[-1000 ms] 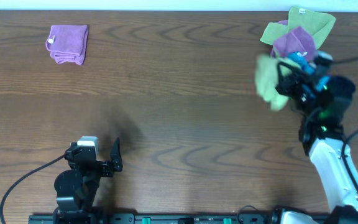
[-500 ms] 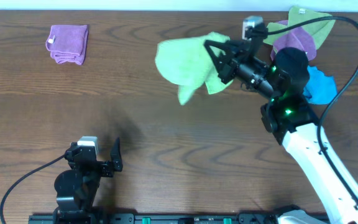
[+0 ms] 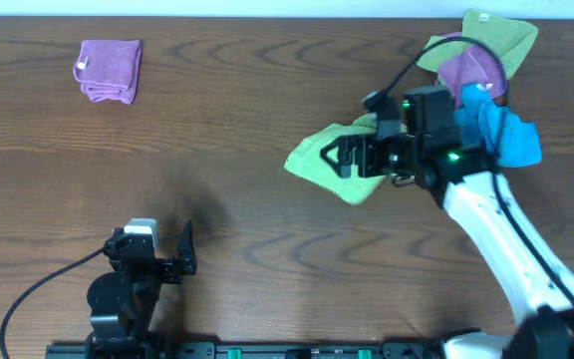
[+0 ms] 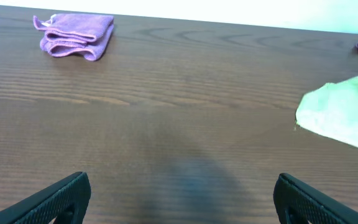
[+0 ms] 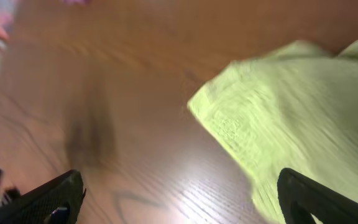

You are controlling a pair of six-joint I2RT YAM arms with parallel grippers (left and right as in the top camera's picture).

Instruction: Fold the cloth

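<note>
The cloth [image 3: 319, 160] is lime green and lies crumpled on the table right of the middle. It also shows in the right wrist view [image 5: 291, 106] and at the right edge of the left wrist view [image 4: 344, 118]. My right gripper [image 3: 337, 160] hovers over it, open, with its jaws wide apart and nothing between them [image 5: 182, 205]. Its right finger [image 5: 319, 199] is above the cloth's edge. My left gripper [image 3: 183, 251] rests near the front edge, open and empty [image 4: 182, 202], far from the cloth.
A folded purple cloth [image 3: 110, 70] lies at the far left [image 4: 76, 37]. A green and purple bunch [image 3: 476, 50] sits at the far right corner, with a bright blue cloth [image 3: 511, 138] beside it, behind my right arm.
My right gripper swung the cloth leftward from the pile at the right, came lower and opened, letting it go. The left arm has not moved.
</note>
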